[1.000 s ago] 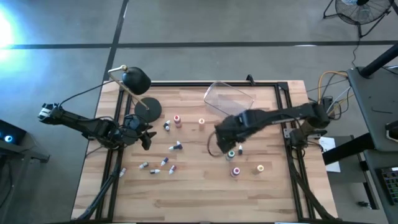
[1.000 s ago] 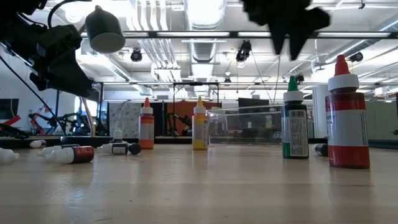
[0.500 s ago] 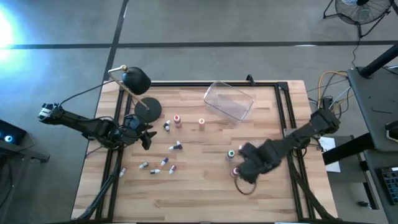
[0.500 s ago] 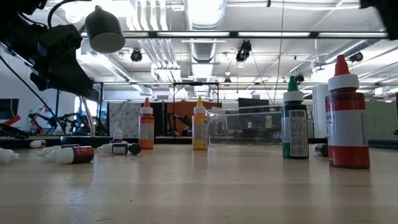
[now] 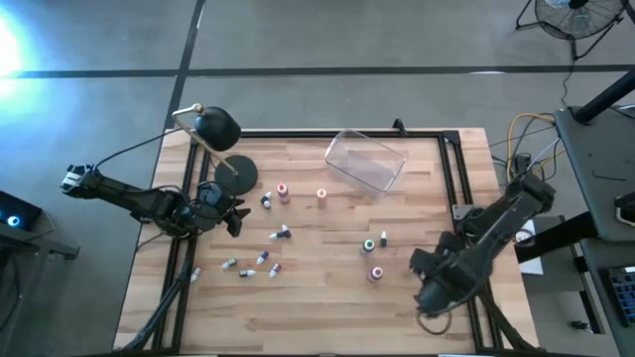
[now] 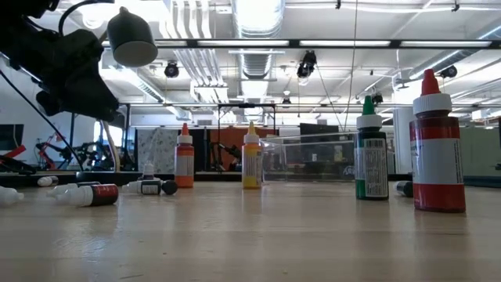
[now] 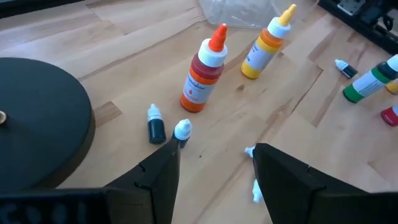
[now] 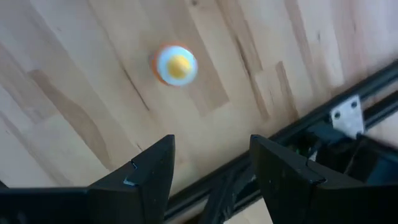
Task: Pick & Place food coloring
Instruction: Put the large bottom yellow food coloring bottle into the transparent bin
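Since the earlier frame, only the right gripper (image 5: 434,295) has swung to lower right, fingers apart, empty. Left gripper (image 5: 234,211), fingers apart, idles mid-left. Centring over the orange-capped bottle (image 8: 175,65), right of centre on the worktop (image 5: 317,297), is advised before descending.

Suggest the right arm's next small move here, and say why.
Probably ease the right tool over the upright yellow-tipped bottle and descend. Its fingers are open and empty, that bottle stands just ahead of them near the table edge, and the clear tub holds no bottles.
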`<state>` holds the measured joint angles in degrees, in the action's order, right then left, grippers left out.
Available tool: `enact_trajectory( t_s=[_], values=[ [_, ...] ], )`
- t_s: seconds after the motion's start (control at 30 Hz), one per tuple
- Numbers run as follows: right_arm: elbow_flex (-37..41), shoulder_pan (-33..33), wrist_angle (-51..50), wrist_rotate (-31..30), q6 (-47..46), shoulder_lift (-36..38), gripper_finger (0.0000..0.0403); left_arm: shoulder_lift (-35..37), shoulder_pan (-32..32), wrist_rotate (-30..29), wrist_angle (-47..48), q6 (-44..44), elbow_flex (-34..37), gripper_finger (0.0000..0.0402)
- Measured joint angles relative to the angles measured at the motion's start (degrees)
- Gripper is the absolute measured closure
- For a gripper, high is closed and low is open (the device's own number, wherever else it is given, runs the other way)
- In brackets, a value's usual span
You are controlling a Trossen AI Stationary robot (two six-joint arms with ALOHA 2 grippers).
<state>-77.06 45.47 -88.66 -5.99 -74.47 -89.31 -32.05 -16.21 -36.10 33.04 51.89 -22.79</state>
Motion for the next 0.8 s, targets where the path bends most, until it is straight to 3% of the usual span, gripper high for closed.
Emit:
enact_trajectory(
  t_s=[0.2,0.37,0.53,0.8],
  values=[
    [13.3,4.0,9.8,-0.9,-19.4,16.8,0.0202,0.0,0.0,-1.0,0.0,7.1,0.8,0.0225],
    [24.2,4.5,21.9,-1.9,-18.9,27.8,0.0202,0.0,0.0,-1.5,-0.2,15.6,1.6,0.0225],
    [29.0,4.5,25.5,-2.0,-15.3,29.3,0.0202,0.0,0.0,-1.5,-0.8,23.3,1.7,0.0225],
    [28.5,4.5,27.7,-4.8,-2.2,23.2,0.0202,-0.2,0.0,-3.2,-1.7,24.0,1.7,0.0225]
  ],
)
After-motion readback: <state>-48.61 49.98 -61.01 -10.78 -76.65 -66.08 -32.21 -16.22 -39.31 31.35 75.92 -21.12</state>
